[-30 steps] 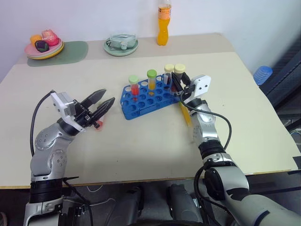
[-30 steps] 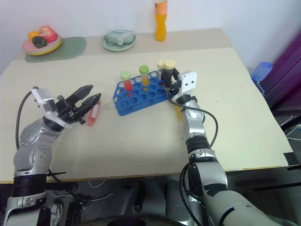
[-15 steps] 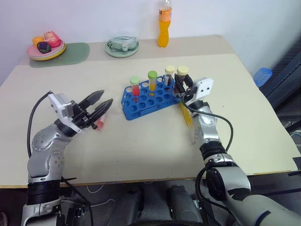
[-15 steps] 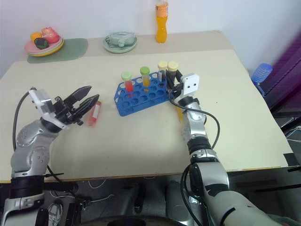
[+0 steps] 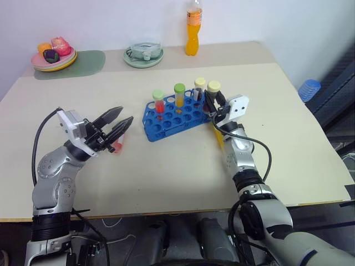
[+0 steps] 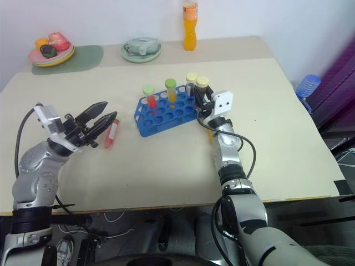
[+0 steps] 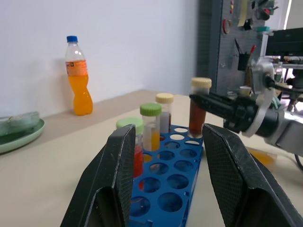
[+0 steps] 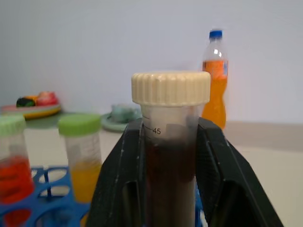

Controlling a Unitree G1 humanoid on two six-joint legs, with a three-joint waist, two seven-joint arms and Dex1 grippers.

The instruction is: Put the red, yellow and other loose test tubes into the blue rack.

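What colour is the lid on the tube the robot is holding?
Cream, on the dark brown tube; clearest in the right wrist view.

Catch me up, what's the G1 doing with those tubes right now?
The right gripper is shut on a dark brown tube with a cream cap, held upright at the near right end of the blue rack. Three capped tubes stand in the rack: red, yellow and another cream-capped. The left gripper hovers open above a red tube lying on the table.

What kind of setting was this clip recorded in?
Probably a lab or workshop with a tabletop test setup: a beige table with a blue rack of capped tubes, a pegboard of tools and a monitor behind.
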